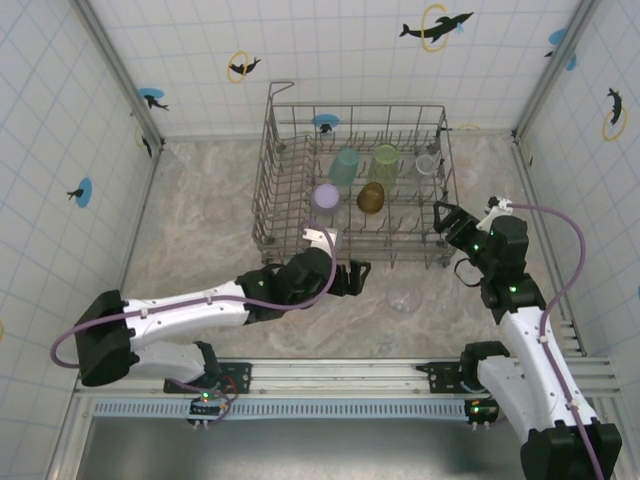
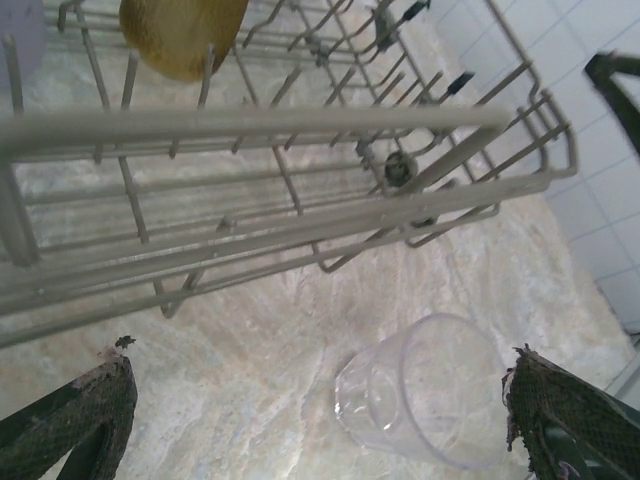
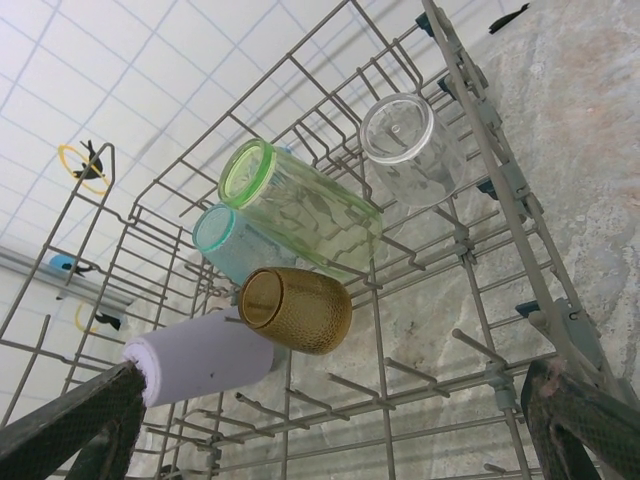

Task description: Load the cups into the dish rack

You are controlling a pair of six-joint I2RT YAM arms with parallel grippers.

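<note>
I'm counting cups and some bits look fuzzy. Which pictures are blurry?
Left wrist: the near rail of the dish rack is blurred, while the clear cup on the table looks fairly sharp. Right wrist: the lime green cup and amber cup are crisp and bright. Top external: evenly lit and sharp, though the clear cup looks faint.

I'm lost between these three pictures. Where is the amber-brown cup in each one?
Top external: the amber cup sits mid dish rack, just right of the lavender cup.
Left wrist: the amber cup is at the top left, beyond the rack's near rim.
Right wrist: the amber cup is left of centre, right of the lavender cup.
Shared landmark: the grey wire rack.
</note>
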